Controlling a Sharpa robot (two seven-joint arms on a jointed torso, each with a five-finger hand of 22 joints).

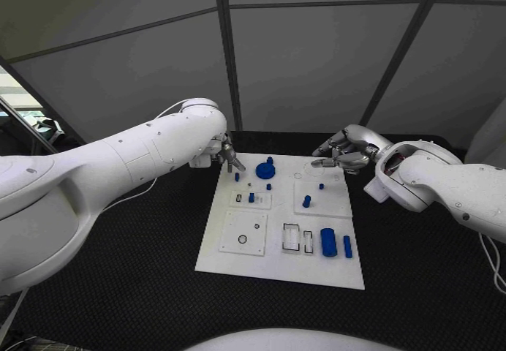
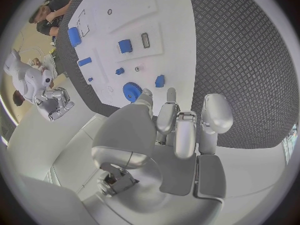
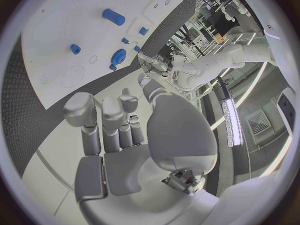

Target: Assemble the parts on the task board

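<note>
we see the task board [image 1: 240, 265], a white plate, in the middle of the black table [image 1: 126, 248], bare table along both its long sides. our left hand [image 1: 226, 155] hangs at its far left corner, our right hand [image 1: 339, 157] near its far right corner; both hold nothing, fingers loosely apart. blue parts: a gear [image 1: 265, 171] at the far edge, a cylinder [image 1: 328, 242] near the front.

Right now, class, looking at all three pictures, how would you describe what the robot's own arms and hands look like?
Both arms are glossy white with rounded, bulbous shells and small dark dots like screws. A thin pale cable loops by the left arm. The left hand and right hand are silver metal, with smooth rounded fingers and a flat grey palm; darker mechanical parts show at the wrist.
</note>
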